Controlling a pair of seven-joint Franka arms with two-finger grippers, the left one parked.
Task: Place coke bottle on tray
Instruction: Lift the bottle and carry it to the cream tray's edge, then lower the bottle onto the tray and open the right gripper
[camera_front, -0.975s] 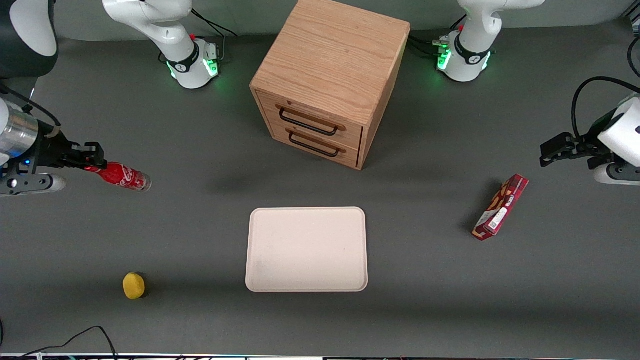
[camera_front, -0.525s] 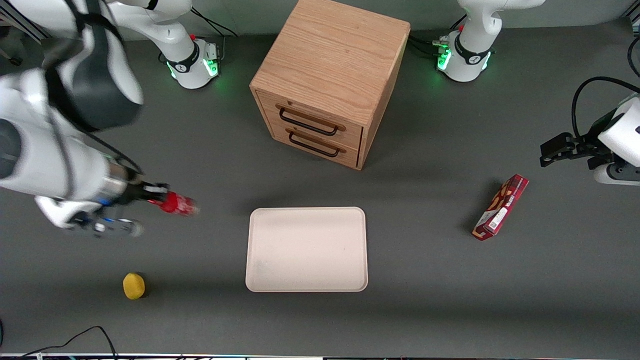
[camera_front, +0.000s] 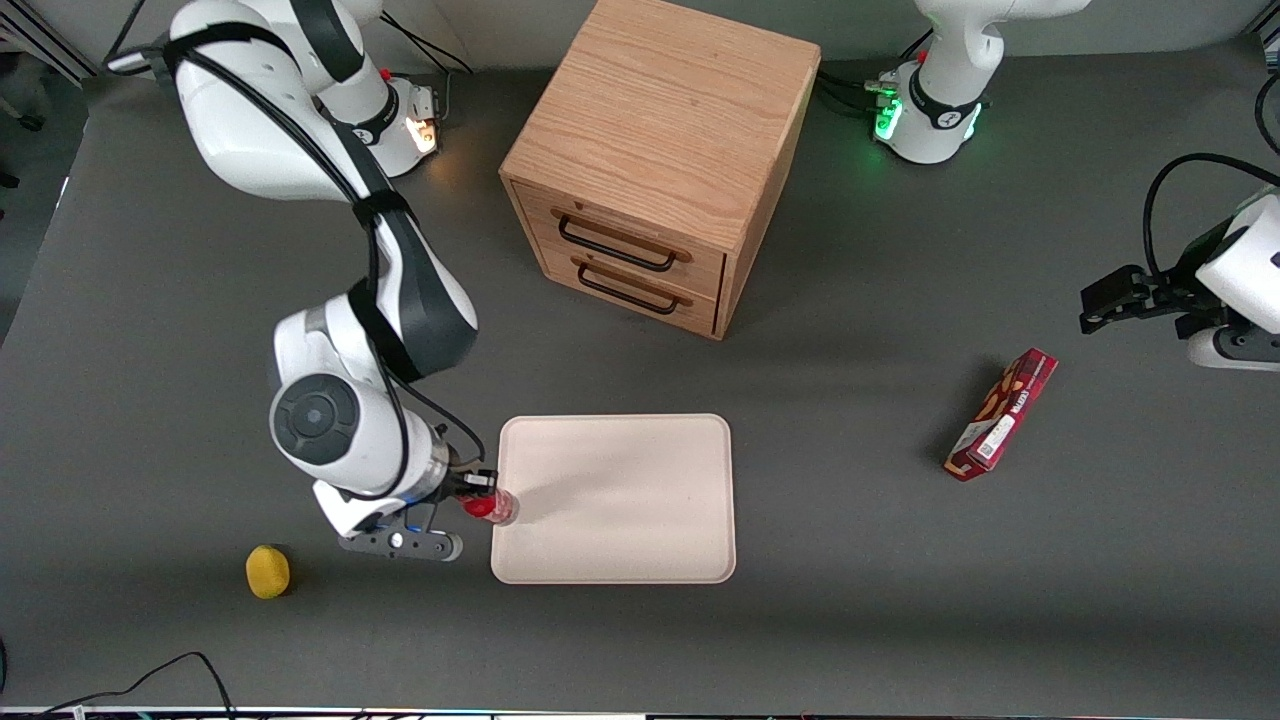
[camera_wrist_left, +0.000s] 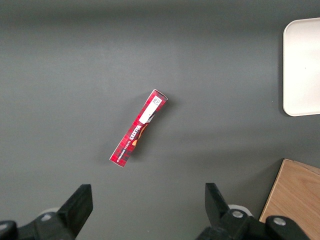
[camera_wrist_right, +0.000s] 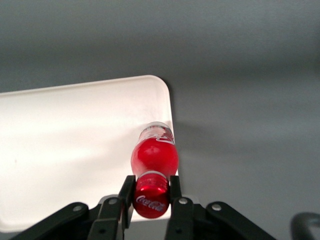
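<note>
My right gripper (camera_front: 482, 494) is shut on the red cap of the coke bottle (camera_front: 492, 506), a small red bottle with white script. In the right wrist view the gripper (camera_wrist_right: 151, 189) clamps the cap and the bottle (camera_wrist_right: 154, 155) hangs over the edge of the cream-beige tray (camera_wrist_right: 75, 145). In the front view the bottle sits at the edge of the tray (camera_front: 620, 500) that faces the working arm's end of the table. I cannot tell whether the bottle's base touches the tray.
A wooden two-drawer cabinet (camera_front: 660, 160) stands farther from the front camera than the tray. A yellow round object (camera_front: 267, 571) lies near the front edge toward the working arm's end. A red snack box (camera_front: 1002, 413) lies toward the parked arm's end and also shows in the left wrist view (camera_wrist_left: 138, 129).
My right gripper has carried the coke bottle from the working arm's end of the table toward the middle and nearer the front camera, up to the tray's edge.
</note>
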